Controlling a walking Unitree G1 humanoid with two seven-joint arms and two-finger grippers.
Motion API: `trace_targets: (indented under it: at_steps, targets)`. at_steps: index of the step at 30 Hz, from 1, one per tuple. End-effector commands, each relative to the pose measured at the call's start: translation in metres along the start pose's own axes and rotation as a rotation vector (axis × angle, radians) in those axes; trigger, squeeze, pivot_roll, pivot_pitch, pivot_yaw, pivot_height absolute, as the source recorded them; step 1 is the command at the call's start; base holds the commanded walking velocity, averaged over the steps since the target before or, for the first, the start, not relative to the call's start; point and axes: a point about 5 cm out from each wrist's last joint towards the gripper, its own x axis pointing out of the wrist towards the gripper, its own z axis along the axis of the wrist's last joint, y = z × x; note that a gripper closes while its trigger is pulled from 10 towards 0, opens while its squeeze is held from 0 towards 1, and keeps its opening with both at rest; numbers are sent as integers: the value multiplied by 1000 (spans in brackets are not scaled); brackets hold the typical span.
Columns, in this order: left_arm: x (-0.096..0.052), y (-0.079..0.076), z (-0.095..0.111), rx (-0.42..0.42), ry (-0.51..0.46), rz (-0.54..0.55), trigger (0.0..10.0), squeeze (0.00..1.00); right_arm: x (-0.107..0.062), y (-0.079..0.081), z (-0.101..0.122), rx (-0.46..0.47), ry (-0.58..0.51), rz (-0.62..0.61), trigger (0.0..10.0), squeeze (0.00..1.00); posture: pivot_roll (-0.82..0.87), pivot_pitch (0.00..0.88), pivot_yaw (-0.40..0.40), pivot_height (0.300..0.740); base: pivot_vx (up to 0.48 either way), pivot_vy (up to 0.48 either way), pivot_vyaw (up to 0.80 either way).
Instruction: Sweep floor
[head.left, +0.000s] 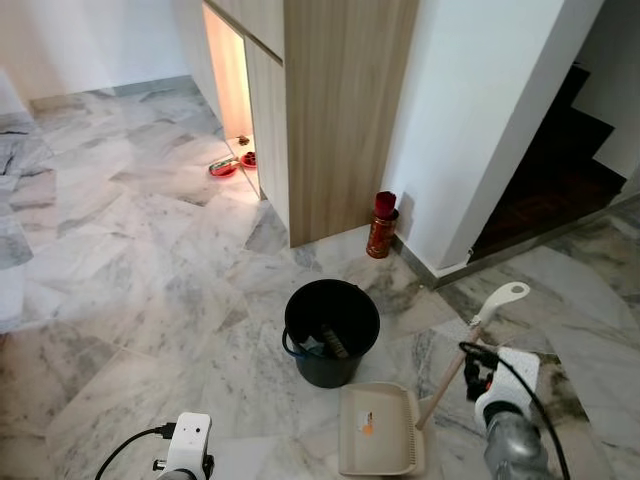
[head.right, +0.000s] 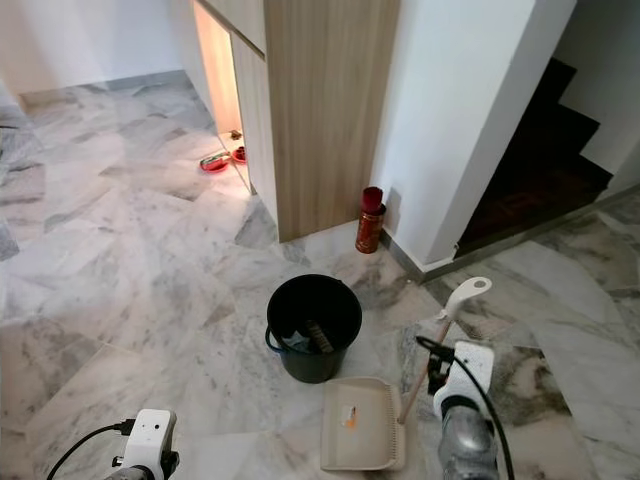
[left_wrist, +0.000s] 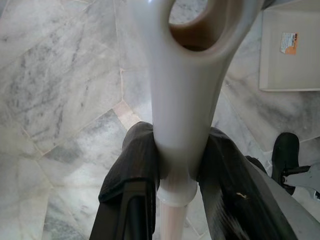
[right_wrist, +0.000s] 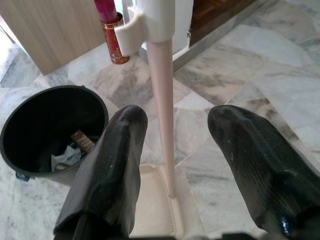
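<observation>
The dustpan (head.left: 378, 428) lay flat on the marble floor (head.left: 130, 260) just in front of the robot, its long pinkish handle (head.left: 470, 345) rising at a tilt toward the right arm, with the black bucket (head.left: 331, 330) just beside the pan's far edge and holding some rubbish. The right tool (right_wrist: 175, 150) hung released — its two black fingers spread on either side of the dustpan handle without touching it. The left tool (left_wrist: 177, 165) was clenched on a pale, glossy handle (left_wrist: 187, 85) with a hanging hole at its end, judged to be the broom, though its head was out of sight. A red canister (head.left: 381, 226) stood by the white wall (head.left: 470, 120) beyond the bucket, and small red bowls (head.left: 230, 165) sat in the lit recess of the wooden cabinet (head.left: 330, 110). If the right tool closed off-centre, the tilted handle could slip aside and tip the pan or knock the bucket. No dirt could be made out on the floor, and both arms were cut off at the lower edge of the head views.
</observation>
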Motion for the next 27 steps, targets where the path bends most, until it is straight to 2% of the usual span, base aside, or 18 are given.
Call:
trace_targets:
  at_steps: [1,2,3,4,5,6,7,14,16,27]
  targets:
    - [0,4,0,20,2,6,10000,0,0,-3,0,10,-4,-16,10000,0,-3,0,-5,740,0,0,0]
    - [0,4,0,20,2,6,10000,0,0,-3,0,10,-4,-16,10000,0,-3,0,-5,740,0,0,0]
    - [-1,5,-1,22,4,6,10000,0,0,-4,3,14,-19,-23,10000,361,-1,0,-4,740,0,0,0]
    - [-1,5,-1,23,5,6,10000,0,0,-5,3,15,-24,-26,10000,361,-1,0,-4,740,0,0,0]
    - [-1,5,-1,24,6,7,10000,0,1,-6,4,26,-29,-32,10000,851,0,0,-3,740,0,0,0]
    - [-1,5,-1,24,6,7,10000,0,1,-6,4,26,-29,-32,10000,851,0,0,-3,740,0,0,0]
    - [-1,6,-2,25,6,6,10000,0,1,-8,4,17,-27,-48,10000,1000,1,0,-2,740,0,0,0]
    - [-1,6,0,26,4,3,10000,0,-2,-27,-2,-21,23,-146,10000,1000,0,0,-1,740,0,0,0]
    - [-1,6,0,26,4,3,10000,0,-3,-32,-1,-3,13,-161,10000,1000,-1,0,-1,740,0,0,0]
    - [-1,6,-1,26,6,2,10000,0,-1,-38,12,20,-69,-163,10000,1000,-2,0,0,740,0,0,0]
